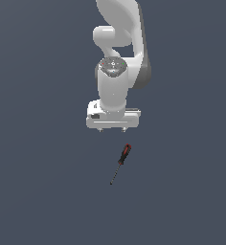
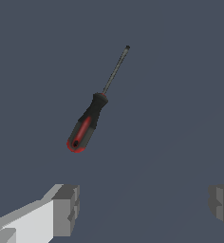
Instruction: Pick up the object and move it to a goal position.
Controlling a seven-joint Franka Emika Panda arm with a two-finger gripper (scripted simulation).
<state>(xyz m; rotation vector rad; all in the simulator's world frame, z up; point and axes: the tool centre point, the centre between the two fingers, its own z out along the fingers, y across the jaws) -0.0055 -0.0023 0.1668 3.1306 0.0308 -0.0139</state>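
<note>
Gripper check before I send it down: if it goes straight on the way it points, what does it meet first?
Probably the bare floor. The open gripper points down, and the screwdriver lies ahead of its fingers, not between them; depth is uncertain.

A: Item one?
B: Screwdriver (image 2: 92, 114), red-and-black handle, thin dark shaft, lying flat on the grey tabletop (image 2: 180, 95), untouched.
A: Item two?
B: Gripper (image 2: 144, 209). Two grey fingertips (image 2: 66, 209) in view, spread wide, nothing between them.
A: Relation?
B: The screwdriver lies clear of both fingers, handle end nearer them, shaft tip pointing away. It sits slantwise to the line joining the fingertips.
</note>
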